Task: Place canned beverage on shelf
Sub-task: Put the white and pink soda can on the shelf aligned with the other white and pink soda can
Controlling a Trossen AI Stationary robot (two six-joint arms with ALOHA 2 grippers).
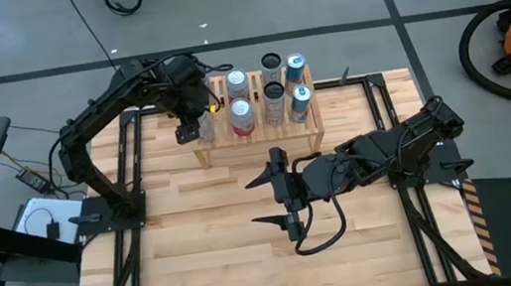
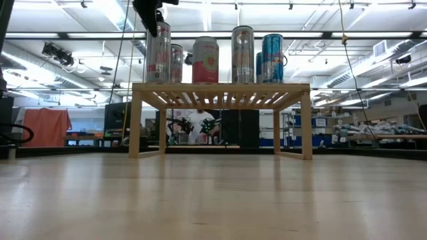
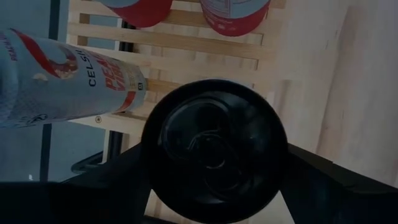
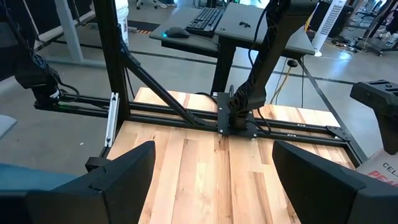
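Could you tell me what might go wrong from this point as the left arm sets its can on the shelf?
1. The left gripper holds a dark-topped can at the shelf edge; released there, it could tip off.
2. The Celsius can stands close beside it, so opening or retreating might knock it.
3. The right gripper waits open mid-table, no hazard.

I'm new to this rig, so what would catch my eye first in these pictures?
The pale wooden shelf at the table's far edge, its slatted top crowded with tall cans. Then the left end effector over the shelf's left end, shut on a black-topped can. The right end effector waits open at mid-table.
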